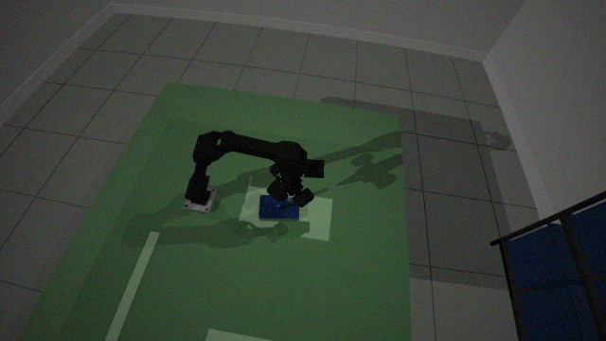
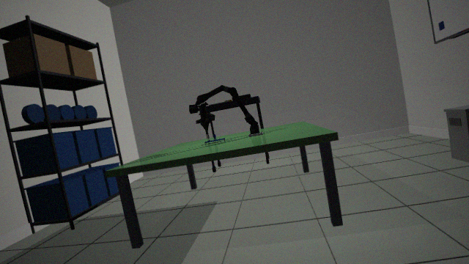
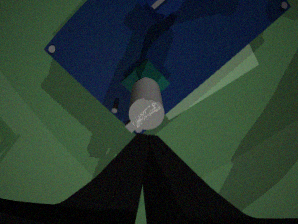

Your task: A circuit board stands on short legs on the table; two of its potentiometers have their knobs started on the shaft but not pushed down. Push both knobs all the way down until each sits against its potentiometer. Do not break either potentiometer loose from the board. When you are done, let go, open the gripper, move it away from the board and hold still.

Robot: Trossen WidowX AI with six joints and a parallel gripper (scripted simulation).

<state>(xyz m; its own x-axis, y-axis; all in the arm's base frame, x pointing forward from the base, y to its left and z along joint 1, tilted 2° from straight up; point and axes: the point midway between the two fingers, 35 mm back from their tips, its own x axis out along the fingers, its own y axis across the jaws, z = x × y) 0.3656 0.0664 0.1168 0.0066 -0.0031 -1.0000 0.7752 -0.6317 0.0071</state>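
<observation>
The blue circuit board stands on the green table, cut off at the top of the wrist view. A tall grey knob stands over a teal potentiometer near the board's corner. How far down it sits cannot be told. At the wrist view's top edge a pale line shows on a dark shape, perhaps the second knob; most of it is out of frame. My gripper is shut and empty. Its tips appear just below the grey knob in the wrist view; contact cannot be told.
A small pin-like part stands on the board beside the teal potentiometer. Light screw heads mark board corners. The arm's base plate is on the green table. Shadows of the arm cross board and table.
</observation>
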